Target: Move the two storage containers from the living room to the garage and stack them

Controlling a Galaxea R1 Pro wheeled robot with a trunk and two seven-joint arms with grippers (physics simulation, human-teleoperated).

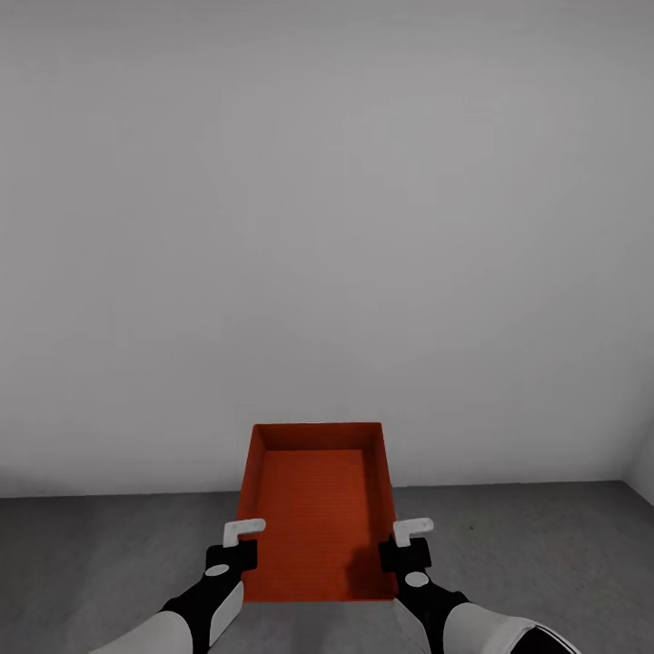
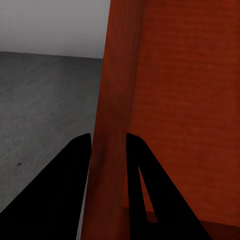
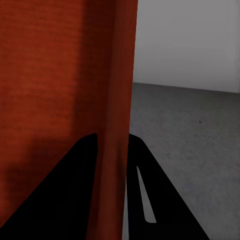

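An orange-red storage container (image 1: pixel 318 509), open-topped and empty, is held in front of me above the dark grey concrete floor (image 1: pixel 109 545) of the garage. My left gripper (image 1: pixel 243 534) is shut on its left wall and my right gripper (image 1: pixel 403 536) is shut on its right wall. In the left wrist view the dark fingers (image 2: pixel 75 190) straddle the thin orange wall (image 2: pixel 112 125). In the right wrist view the fingers (image 3: pixel 80 190) clamp the other wall (image 3: pixel 117 100) the same way.
A plain pale grey wall (image 1: pixel 327 227) stands straight ahead, meeting the floor a short way beyond the container. A wall corner shows at the far right (image 1: pixel 636 472). Bare concrete lies to both sides.
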